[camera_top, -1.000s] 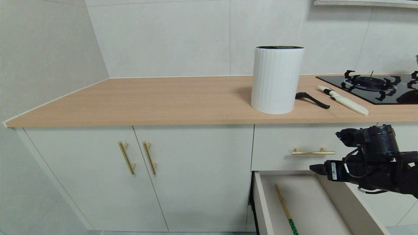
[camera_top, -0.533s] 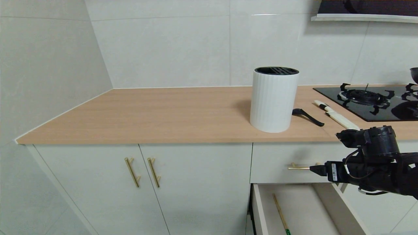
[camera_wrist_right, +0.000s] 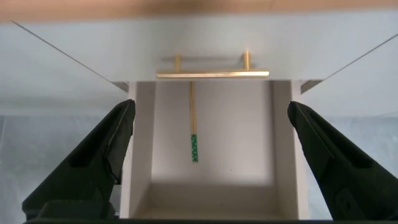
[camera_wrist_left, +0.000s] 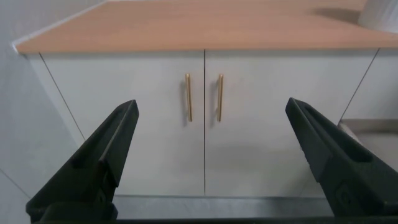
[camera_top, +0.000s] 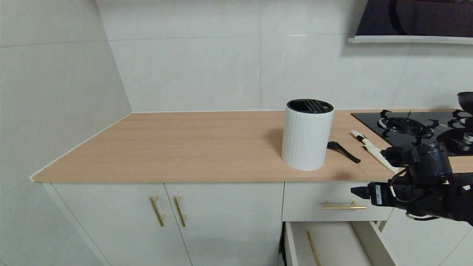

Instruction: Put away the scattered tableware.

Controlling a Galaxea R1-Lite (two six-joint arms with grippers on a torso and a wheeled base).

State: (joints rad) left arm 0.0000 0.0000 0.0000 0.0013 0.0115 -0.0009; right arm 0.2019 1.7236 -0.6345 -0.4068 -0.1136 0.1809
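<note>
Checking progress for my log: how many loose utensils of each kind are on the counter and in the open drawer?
Cream knife on wooden counter: 1
Black curved utensil on counter: 1
Green-tipped wooden chopsticks in open drawer: 2
Total: 4

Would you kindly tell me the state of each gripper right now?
Left gripper: open, holding nothing.
Right gripper: open, holding nothing.

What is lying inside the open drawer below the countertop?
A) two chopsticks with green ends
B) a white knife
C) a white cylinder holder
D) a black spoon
A: the right wrist view shows two chopsticks with green ends on the floor of the drawer; the knife lies on the countertop.
</note>
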